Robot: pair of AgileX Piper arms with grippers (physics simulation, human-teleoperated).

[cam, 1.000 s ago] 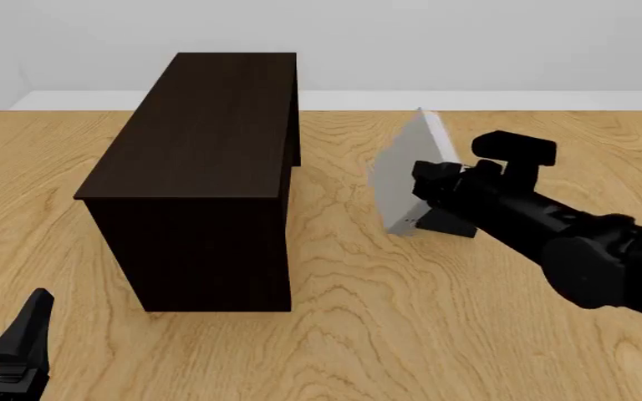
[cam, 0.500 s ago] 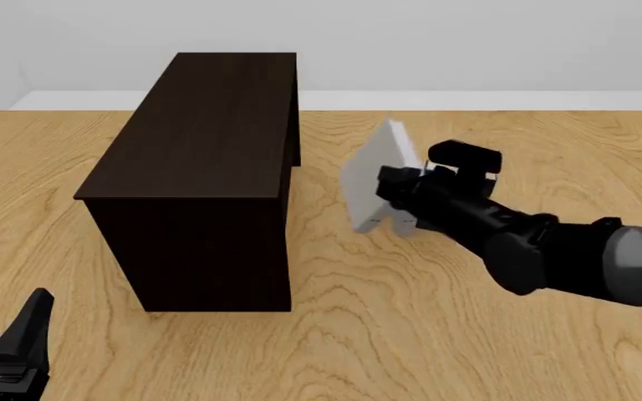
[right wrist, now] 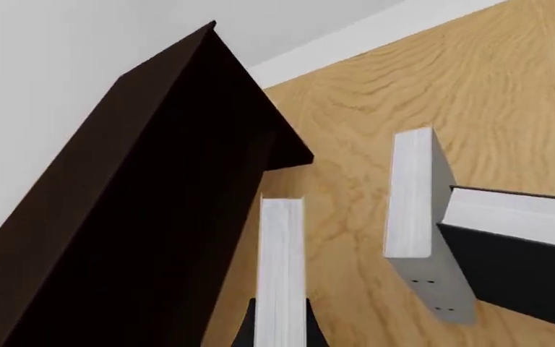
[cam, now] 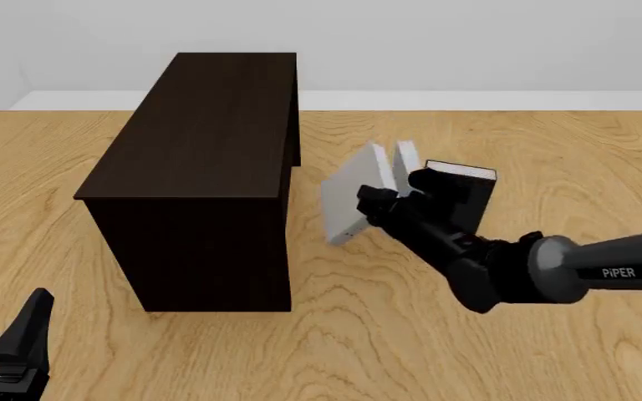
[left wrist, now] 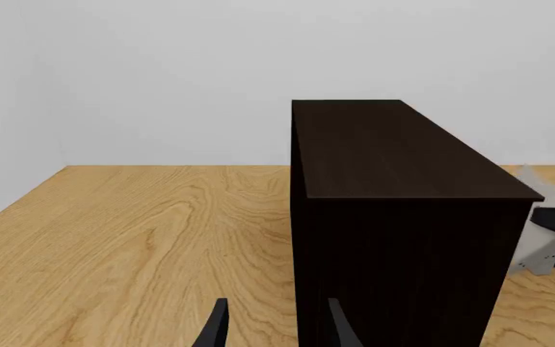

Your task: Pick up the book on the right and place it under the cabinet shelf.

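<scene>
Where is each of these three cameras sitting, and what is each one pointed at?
Front view: fixed above and behind the arms, looking down the table at the cabinet shelf; the right arm holds the book, and the left gripper idles at the near corner.
Left wrist view: behind the left gripper, facing the cabinet's end.
Right wrist view: behind the right gripper, looking along the held book toward the cabinet.
Shared: all three show the cabinet and the book.
</scene>
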